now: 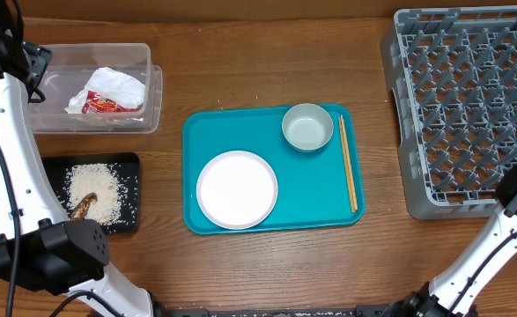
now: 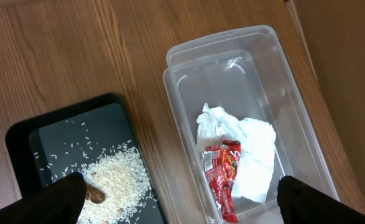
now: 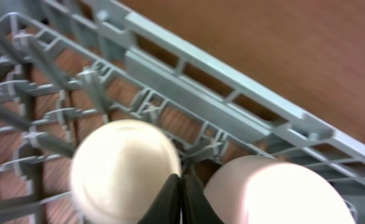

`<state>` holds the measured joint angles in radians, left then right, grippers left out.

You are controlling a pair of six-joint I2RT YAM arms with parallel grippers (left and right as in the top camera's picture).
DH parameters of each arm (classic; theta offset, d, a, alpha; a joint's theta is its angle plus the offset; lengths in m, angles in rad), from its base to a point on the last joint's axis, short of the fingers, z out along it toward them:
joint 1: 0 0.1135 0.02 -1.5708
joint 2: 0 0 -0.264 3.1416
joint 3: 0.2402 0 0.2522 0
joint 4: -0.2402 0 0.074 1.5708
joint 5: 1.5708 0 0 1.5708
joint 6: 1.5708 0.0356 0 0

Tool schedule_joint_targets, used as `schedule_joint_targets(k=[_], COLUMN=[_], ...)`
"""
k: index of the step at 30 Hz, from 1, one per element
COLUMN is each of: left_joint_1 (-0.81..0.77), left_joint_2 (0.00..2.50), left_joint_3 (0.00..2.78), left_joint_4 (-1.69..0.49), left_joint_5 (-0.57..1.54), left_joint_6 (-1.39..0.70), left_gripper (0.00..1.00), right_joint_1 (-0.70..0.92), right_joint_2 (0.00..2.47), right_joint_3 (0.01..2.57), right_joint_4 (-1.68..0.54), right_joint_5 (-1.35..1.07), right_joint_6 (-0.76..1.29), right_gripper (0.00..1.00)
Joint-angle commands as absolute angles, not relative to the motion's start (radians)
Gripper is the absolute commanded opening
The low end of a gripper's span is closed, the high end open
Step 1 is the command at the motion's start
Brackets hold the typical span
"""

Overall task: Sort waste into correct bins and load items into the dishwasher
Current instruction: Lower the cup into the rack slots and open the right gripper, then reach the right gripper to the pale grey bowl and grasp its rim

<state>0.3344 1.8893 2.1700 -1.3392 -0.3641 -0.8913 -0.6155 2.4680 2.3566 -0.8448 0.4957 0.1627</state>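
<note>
Large grey lattice plastic dish rack [image 1: 465, 106]. Teal plastic tray [image 1: 320, 189], round white plate [image 1: 237, 188] unloaded. Clear rectangular tub [image 2: 232, 81], crumpled white napkin [image 2: 254, 155] binned, left tool [image 2: 188, 205] spread above. Upturned white bowl [image 3: 275, 190], small cup [image 3: 123, 165] racked to drain; right tool [image 3: 182, 202] pressed together, empty.

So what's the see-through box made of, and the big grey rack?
The see-through box looks like clear, glossy plastic: the wooden table shows through its walls. The grey rack seems to be matte moulded plastic, judging by its even colour and thin lattice with pegs.
</note>
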Motion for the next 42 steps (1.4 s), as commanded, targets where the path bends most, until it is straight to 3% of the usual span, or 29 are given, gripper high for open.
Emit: schedule_joint_targets(k=[1,4,6,11,15,18,27,30,32,36,42], left_joint_1=[0.332,0.332,0.332,0.332,0.332,0.332,0.332,0.332,0.332,0.332,0.332], left_joint_2=[1.893,1.893,1.893,1.893,1.893,1.893,1.893,1.893,1.893,1.893,1.893], left_joint_3=[2.174,2.174,2.174,2.174,2.174,2.174,2.174,2.174,2.174,2.174,2.174], left_joint_4=[-1.337,-1.338,-1.338,-1.338,-1.338,-1.338,-1.338,-1.338,-1.338,-1.338,-1.337], left_joint_5=[-0.383,-0.383,-0.384,-0.384,-0.384,-0.384,-0.384,-0.383,-0.384,-0.384,-0.383], left_joint_6=[-0.891,-0.891,-0.891,-0.891,-0.891,-0.891,-0.891,-0.891,-0.891,-0.891,-0.891], left_gripper=[1.00,1.00,1.00,1.00,1.00,1.00,1.00,1.00,1.00,1.00,1.00], right_joint_1=[-0.618,-0.617,-0.617,-0.625,-0.621,-0.584,-0.316,-0.163,-0.049,0.166,0.385], right_joint_2=[2.426,2.362,2.315,2.193,2.122,2.101,2.099,2.099,2.103,2.132,2.240], right_joint_3=[2.377,2.378,2.377,2.377,2.377,2.377,2.377,2.376,2.376,2.375,2.375], right_joint_4=[-0.848,-0.847,-0.846,-0.847,-0.883,-0.982,-1.406,-1.480,-1.492,-1.481,-1.436], right_joint_5=[0.545,0.530,0.449,-0.104,-0.668,-0.834,-0.760,-0.550,-0.397,-0.075,0.157], right_joint_6=[0.231,0.310,0.349,0.349,0.349,0.348,0.108,0.100,0.100,0.154,0.267], right_gripper=[0.05,0.08,0.17,0.39,0.40,0.40,0.44,0.60,1.00,1.00,0.79])
